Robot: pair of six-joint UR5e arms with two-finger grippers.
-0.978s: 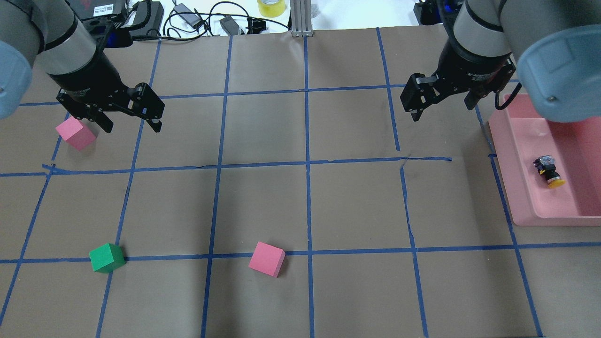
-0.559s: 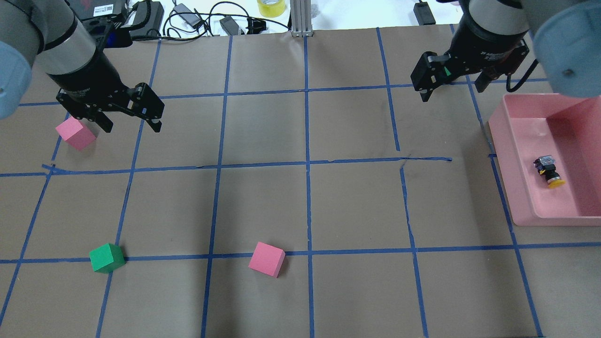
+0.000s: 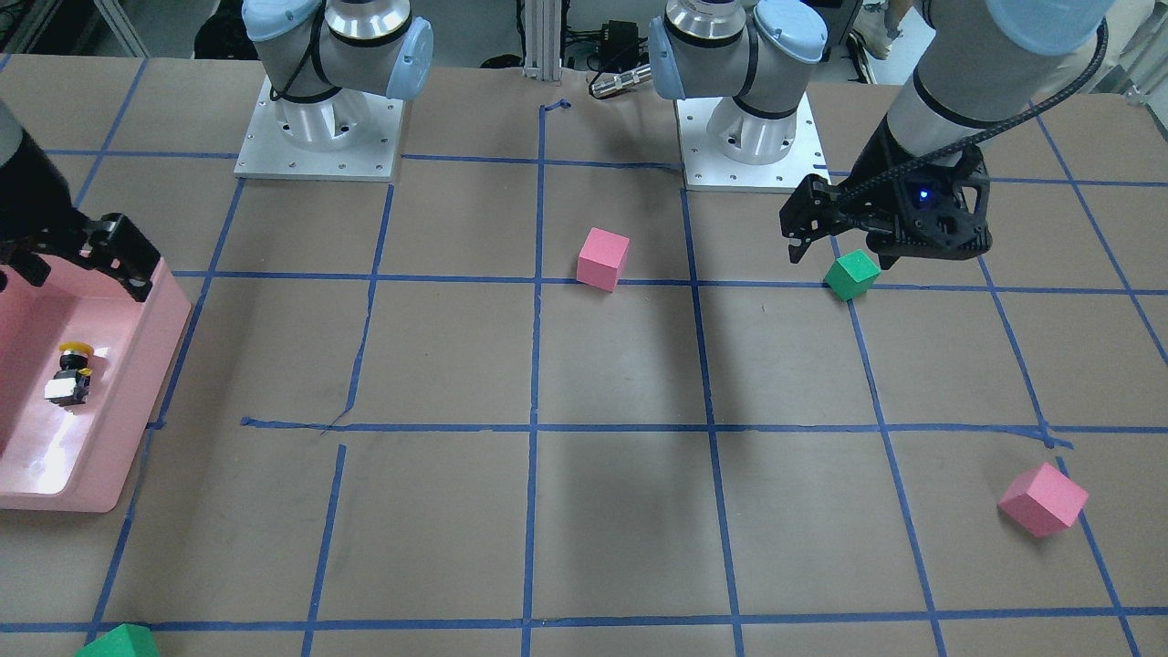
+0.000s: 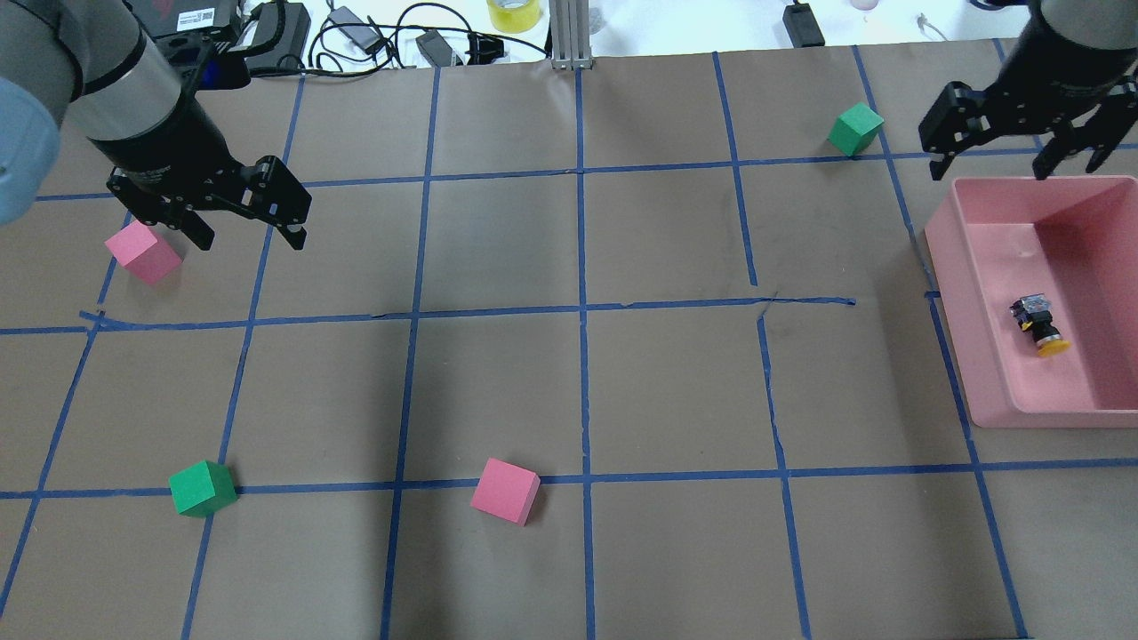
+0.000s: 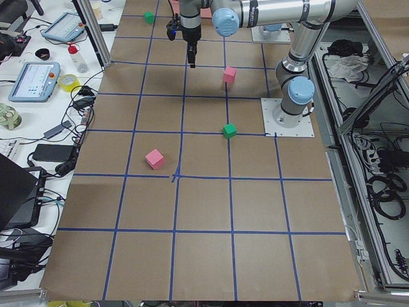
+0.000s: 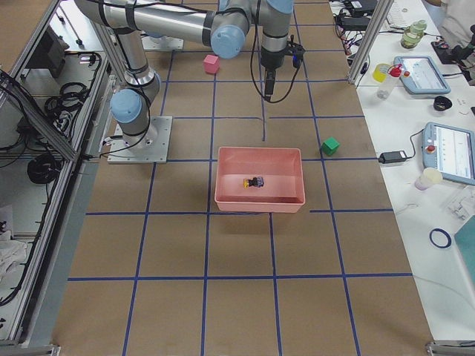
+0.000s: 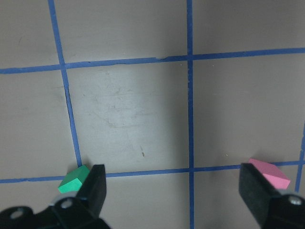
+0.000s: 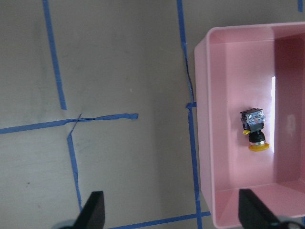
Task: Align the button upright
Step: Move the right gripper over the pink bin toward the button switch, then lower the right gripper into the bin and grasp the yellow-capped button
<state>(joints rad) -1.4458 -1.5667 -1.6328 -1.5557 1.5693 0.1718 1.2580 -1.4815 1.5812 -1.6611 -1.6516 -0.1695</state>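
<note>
The button (image 4: 1038,324) lies on its side in the pink tray (image 4: 956,302), its yellow cap toward the robot. It also shows in the front view (image 3: 71,374) and in the right wrist view (image 8: 255,129). My right gripper (image 4: 991,164) is open and empty, high over the tray's far end, well apart from the button; in its wrist view (image 8: 174,212) the button is to the right. My left gripper (image 4: 252,238) is open and empty, above the table beside a pink cube (image 4: 142,253).
A green cube (image 4: 203,488) and a second pink cube (image 4: 505,491) sit near the robot's side. Another green cube (image 4: 855,128) sits left of the right gripper. Cables and a tape roll (image 4: 514,13) lie past the table's far edge.
My right gripper has moved right and away from the robot, from left of the tray to above its far end, uncovering a green cube. The left arm and the button have not moved.
</note>
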